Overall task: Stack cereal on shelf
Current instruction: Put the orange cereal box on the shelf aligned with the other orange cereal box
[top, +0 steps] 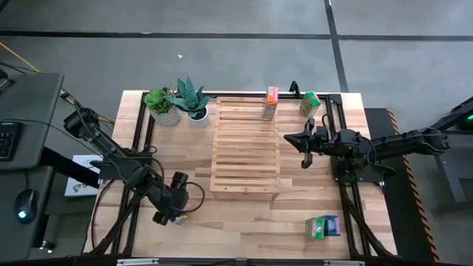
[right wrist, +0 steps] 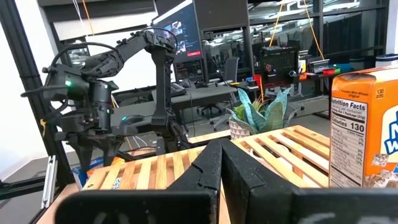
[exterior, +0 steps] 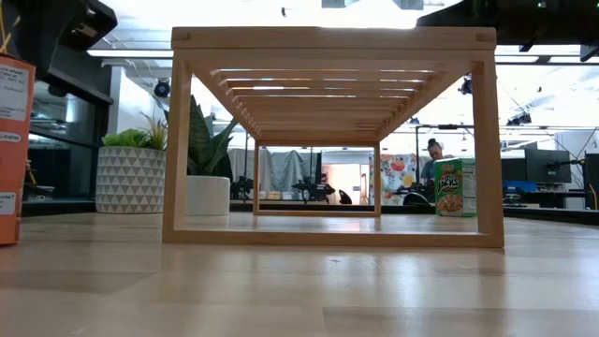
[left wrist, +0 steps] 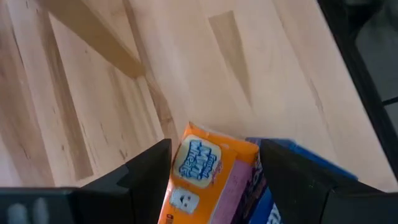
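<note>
An orange cereal box (left wrist: 208, 171) stands near the table's near-left corner, with a blue box (left wrist: 283, 163) close beside it; the low view shows the orange box's (exterior: 13, 150) bottom on the tabletop. My left gripper (left wrist: 214, 149) hangs open above them, pointing steeply down, one finger on either side of the orange box's top; no touch shows. The shelf (top: 245, 144) stands mid-table and bears another orange box (top: 270, 102) upright at its far end. My right gripper (top: 307, 148) hovers shut, right of the shelf.
A green cereal box (top: 310, 102) stands on the table at the far right, and green and blue boxes (top: 323, 227) lie near the right front corner. Two potted plants (top: 177, 105) stand left of the shelf's far end. Black frame rails (top: 347, 203) run along both sides.
</note>
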Controlling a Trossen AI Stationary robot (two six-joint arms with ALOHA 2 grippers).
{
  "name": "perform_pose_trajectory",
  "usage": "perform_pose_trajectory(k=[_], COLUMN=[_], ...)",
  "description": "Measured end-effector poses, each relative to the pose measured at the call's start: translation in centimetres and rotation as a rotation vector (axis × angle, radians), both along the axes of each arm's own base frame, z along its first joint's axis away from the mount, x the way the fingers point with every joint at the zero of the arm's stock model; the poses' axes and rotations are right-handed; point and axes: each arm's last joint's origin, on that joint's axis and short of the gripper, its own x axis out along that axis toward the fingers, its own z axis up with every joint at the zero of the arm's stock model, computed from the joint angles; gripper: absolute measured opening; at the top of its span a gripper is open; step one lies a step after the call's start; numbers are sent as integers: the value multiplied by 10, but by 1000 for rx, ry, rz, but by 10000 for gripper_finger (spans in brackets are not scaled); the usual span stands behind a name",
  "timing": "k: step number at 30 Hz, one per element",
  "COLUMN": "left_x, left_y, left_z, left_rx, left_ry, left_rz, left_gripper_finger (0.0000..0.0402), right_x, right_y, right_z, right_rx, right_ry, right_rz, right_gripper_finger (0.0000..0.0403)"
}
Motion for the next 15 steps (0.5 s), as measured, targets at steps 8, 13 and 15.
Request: perform_pose_trajectory(k=[8,13,15], left_x=[-3,-4,-4], left_y=[3,4,4], left_z=[-2,-6,-9], left_rx=[28,62,82], left_ry=[34,75,99], left_rz=[1,4,4], left_gripper_finger=[236,236,236], right_x=[0,0,0], right_y=[0,0,0], right_z=[0,0,0], right_rx=[0,0,0], right_ry=[0,0,0], right_rz=[0,0,0], right_gripper_finger=[0,0,0])
